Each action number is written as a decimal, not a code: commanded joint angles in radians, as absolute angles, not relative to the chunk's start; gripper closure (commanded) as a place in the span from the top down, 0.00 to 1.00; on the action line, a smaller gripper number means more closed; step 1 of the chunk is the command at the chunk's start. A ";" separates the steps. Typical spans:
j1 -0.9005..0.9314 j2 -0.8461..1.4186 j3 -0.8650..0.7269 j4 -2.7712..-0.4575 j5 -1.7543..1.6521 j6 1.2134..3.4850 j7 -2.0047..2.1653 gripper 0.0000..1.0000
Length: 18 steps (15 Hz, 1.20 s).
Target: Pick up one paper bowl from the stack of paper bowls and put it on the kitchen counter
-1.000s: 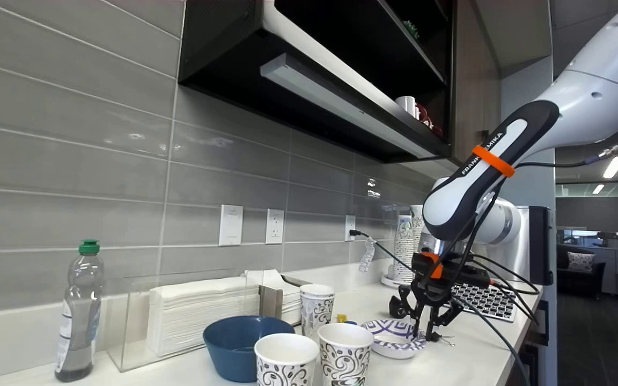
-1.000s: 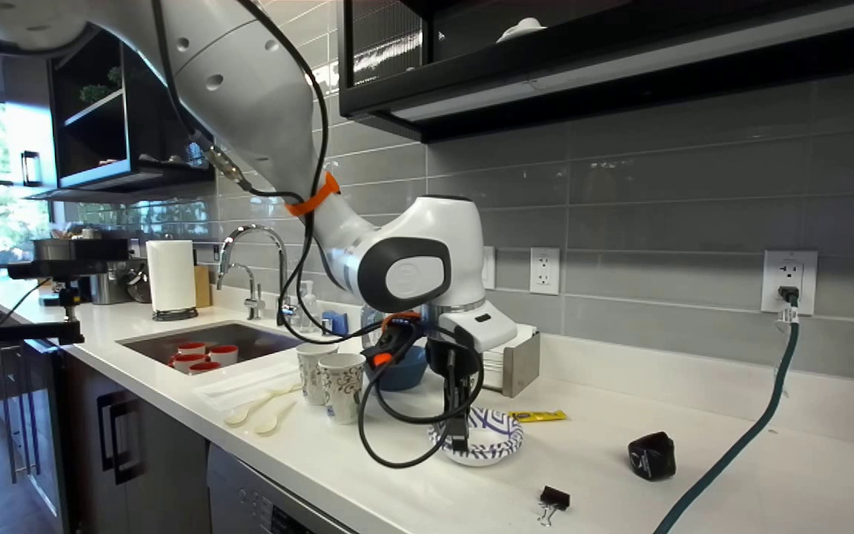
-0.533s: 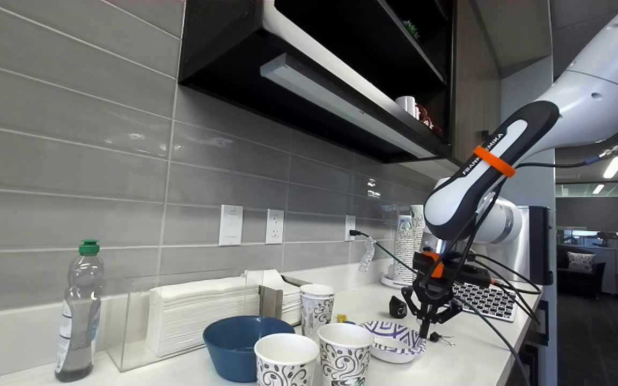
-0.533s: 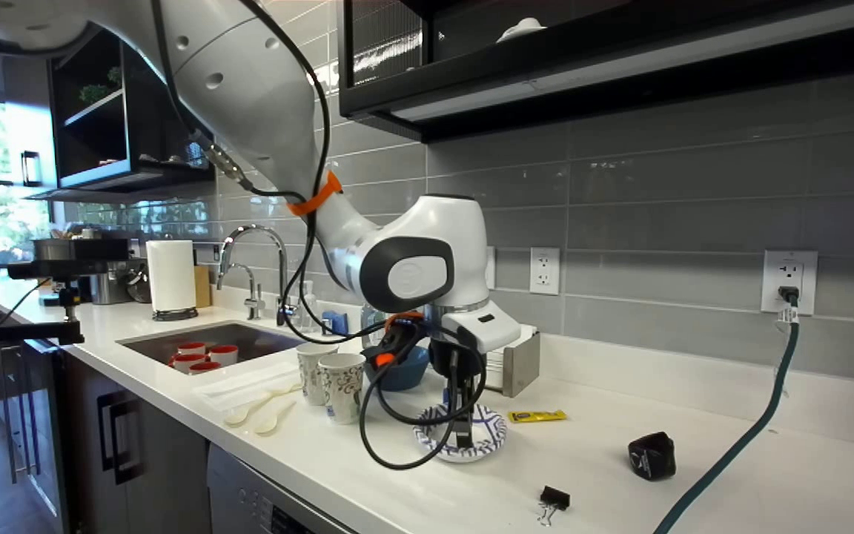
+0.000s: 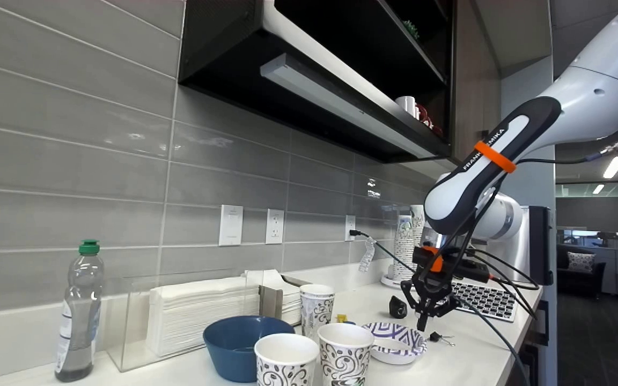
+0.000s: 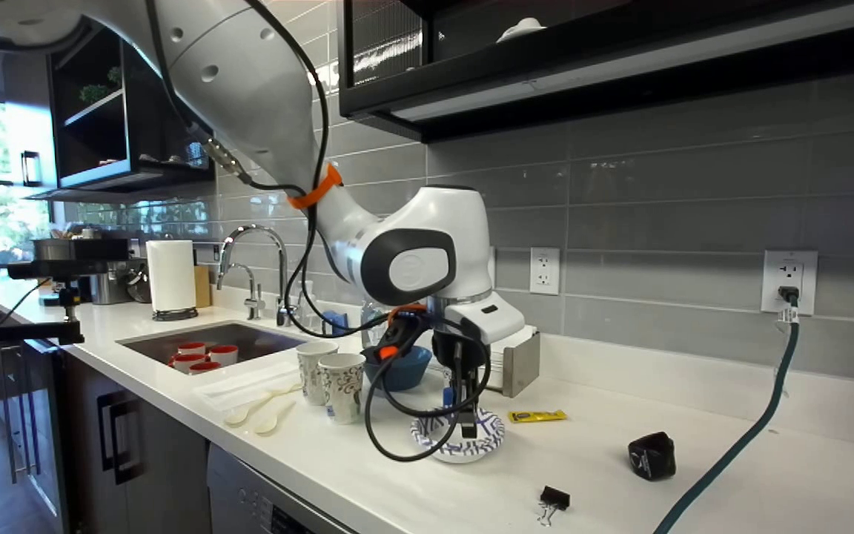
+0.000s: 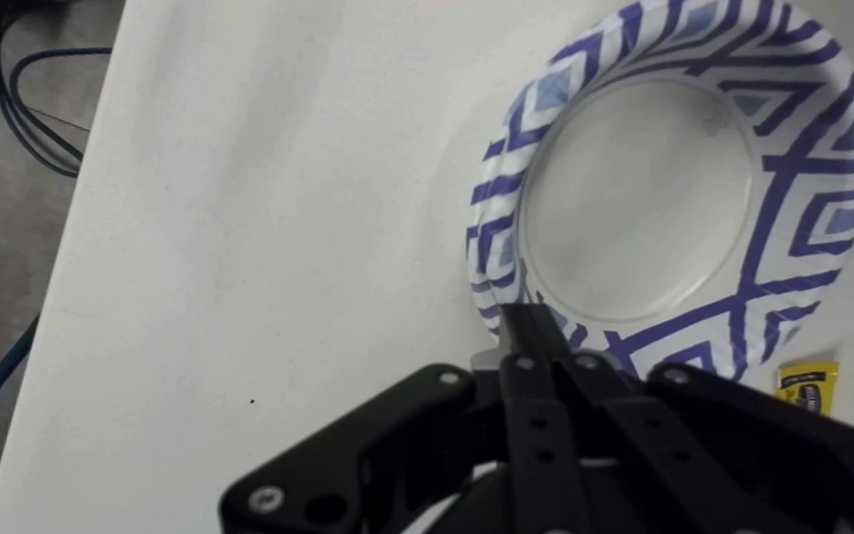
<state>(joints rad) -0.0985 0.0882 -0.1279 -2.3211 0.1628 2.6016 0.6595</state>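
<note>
The stack of paper bowls (image 5: 392, 331), white with blue-purple pattern, sits upright on the white kitchen counter (image 6: 738, 475). It also shows in an exterior view (image 6: 490, 434) and in the wrist view (image 7: 642, 193). The top paper bowl cannot be told apart clearly from those beneath; the near rim looks doubled and creased. My gripper (image 5: 421, 326) is shut, pointing down. Its tips are over the rim, low above the bowl, also in an exterior view (image 6: 469, 430) and the wrist view (image 7: 534, 326). I see no paper between the fingertips; they hide part of the rim.
Patterned paper cups (image 5: 345, 351) and a blue bowl (image 5: 239, 348) stand beside the stack. A yellow packet (image 6: 537, 416), a binder clip (image 6: 554, 498) and a black object (image 6: 651, 456) lie on the counter. The counter's front edge (image 7: 64, 245) is near. Napkins (image 5: 196, 316) stand by the wall.
The gripper, open at the bowl rim a second ago, has shut and then risen slightly. The bowl shifted a little toward the cups and has not risen with the gripper.
</note>
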 commanded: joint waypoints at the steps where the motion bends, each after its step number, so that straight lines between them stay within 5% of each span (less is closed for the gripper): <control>1: -0.100 0.074 -0.123 -2.318 0.202 2.587 0.604 0.26; 2: -0.098 0.081 -0.123 -2.317 0.190 2.583 0.599 0.27; 10: -0.092 0.117 -0.115 -2.299 0.181 2.546 0.527 0.82; 18: -0.089 0.148 -0.104 -2.278 0.186 2.556 0.457 0.87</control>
<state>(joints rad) -0.0965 0.1211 -0.1065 -2.3099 0.1688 2.5693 0.4923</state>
